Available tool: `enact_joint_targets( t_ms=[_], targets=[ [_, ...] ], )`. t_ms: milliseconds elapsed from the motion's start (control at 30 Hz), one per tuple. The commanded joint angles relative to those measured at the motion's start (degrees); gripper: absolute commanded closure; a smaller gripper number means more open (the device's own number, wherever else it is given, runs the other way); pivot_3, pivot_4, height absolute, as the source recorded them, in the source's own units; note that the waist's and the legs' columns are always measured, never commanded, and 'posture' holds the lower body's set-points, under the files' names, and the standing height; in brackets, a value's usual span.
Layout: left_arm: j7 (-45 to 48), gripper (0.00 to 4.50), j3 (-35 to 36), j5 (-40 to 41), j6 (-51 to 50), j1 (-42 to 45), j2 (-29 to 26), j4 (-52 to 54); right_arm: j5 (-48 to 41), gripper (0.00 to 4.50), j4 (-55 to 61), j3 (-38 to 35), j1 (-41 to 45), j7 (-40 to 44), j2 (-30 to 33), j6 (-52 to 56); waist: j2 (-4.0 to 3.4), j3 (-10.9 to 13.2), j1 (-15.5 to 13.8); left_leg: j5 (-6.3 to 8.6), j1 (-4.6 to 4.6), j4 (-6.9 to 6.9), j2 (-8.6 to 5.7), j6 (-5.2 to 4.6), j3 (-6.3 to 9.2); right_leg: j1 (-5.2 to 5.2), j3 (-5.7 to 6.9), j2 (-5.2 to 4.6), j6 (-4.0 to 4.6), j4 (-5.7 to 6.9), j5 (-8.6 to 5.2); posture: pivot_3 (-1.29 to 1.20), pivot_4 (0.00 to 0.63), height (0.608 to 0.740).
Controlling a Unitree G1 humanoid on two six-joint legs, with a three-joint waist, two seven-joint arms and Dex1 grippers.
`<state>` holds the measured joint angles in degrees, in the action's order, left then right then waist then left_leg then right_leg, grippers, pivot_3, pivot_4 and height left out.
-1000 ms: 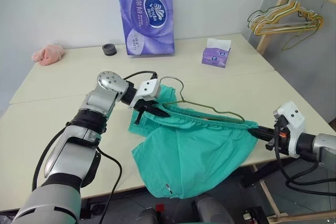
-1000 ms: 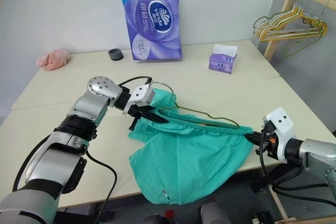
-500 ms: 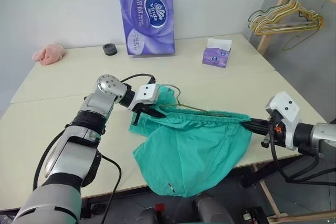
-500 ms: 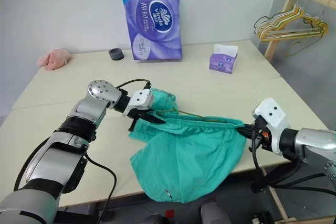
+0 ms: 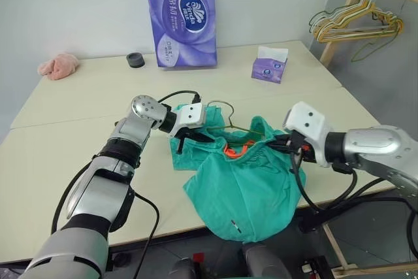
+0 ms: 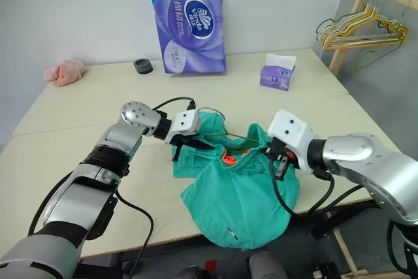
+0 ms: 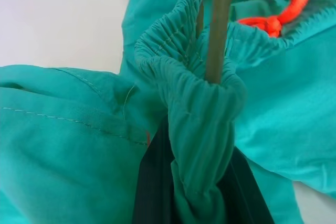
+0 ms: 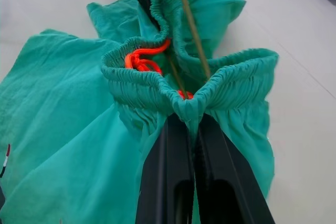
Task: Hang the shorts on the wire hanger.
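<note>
1. The teal shorts (image 5: 245, 184) lie bunched at the table's (image 5: 59, 161) front edge, one part drooping over it.
2. The left gripper (image 5: 196, 136) and the right gripper (image 8: 187, 109) each pinch the gathered waistband.
3. The olive wire hanger (image 8: 191, 35) runs through the waistband (orange drawstring (image 8: 144, 59) showing); spreading the shorts along it looks left to do.

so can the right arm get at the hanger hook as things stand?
Probably not yet. The right gripper is shut on the shorts waistband; the wire hanger hook sits by the left gripper, across the bunched cloth.
</note>
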<state>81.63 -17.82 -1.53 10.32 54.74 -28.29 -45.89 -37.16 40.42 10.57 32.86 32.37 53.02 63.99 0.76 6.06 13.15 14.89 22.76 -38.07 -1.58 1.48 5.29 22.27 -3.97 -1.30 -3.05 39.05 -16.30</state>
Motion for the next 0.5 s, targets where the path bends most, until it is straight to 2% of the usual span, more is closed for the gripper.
enact_joint_targets(
  t_ms=[33, 67, 167, 433, 500],
  targets=[
    [-0.9, 4.5, 1.19, 0.66, -0.48, -0.28, 0.73, 2.79, 4.23, 4.49, -0.69, 1.41, 2.69, -0.66, -0.69, -2.18, 0.0, 0.0, 0.03, 0.0, 0.01, 0.0, 0.0, 0.0, 0.02, 0.0, 0.02, 0.0, 0.0, 0.0, 0.0, -0.29, 0.051, 0.74],
    [-0.9, 4.5, 1.21, 0.73, -0.67, -0.65, 0.76, 3.25, 5.5, 4.49, -1.04, 2.07, 2.99, 0.03, 0.03, -2.84, -0.01, 0.0, 0.13, 0.0, 0.01, 0.0, 0.0, 0.0, 0.02, 0.0, 0.02, 0.0, 0.0, -0.01, 0.0, -0.29, 0.051, 0.74],
    [-0.97, 4.5, 1.25, 0.75, -0.9, -1.47, 0.67, 4.11, 8.12, 3.7, -1.29, 3.02, 3.3, 2.33, 2.02, -4.6, -0.01, 0.0, 0.26, 0.0, 0.01, 0.0, -0.01, 0.0, 0.03, 0.0, 0.03, -0.01, 0.0, -0.01, 0.0, -0.29, 0.051, 0.74],
    [-1.96, 4.5, 1.43, 0.99, -1.07, -2.55, 1.34, 4.86, 9.25, 0.99, 0.85, 0.72, 3.66, 7.68, 5.43, -5.43, -0.01, -0.01, 1.2, 0.0, 0.01, 0.01, 0.0, 0.0, 0.1, 0.0, 0.11, -0.01, 0.0, -0.01, 0.0, -0.29, 0.051, 0.74],
    [-2.13, 4.5, 1.53, 1.13, -1.1, -2.71, 1.6, 4.98, 8.83, 0.99, 1.33, -0.77, 3.06, 8.51, 6.59, -4.8, -0.01, -0.01, 1.23, 0.0, 0.02, 0.01, 0.0, 0.0, 0.11, 0.0, 0.12, -0.01, 0.0, -0.01, 0.0, -0.29, 0.05, 0.74]
  ],
)
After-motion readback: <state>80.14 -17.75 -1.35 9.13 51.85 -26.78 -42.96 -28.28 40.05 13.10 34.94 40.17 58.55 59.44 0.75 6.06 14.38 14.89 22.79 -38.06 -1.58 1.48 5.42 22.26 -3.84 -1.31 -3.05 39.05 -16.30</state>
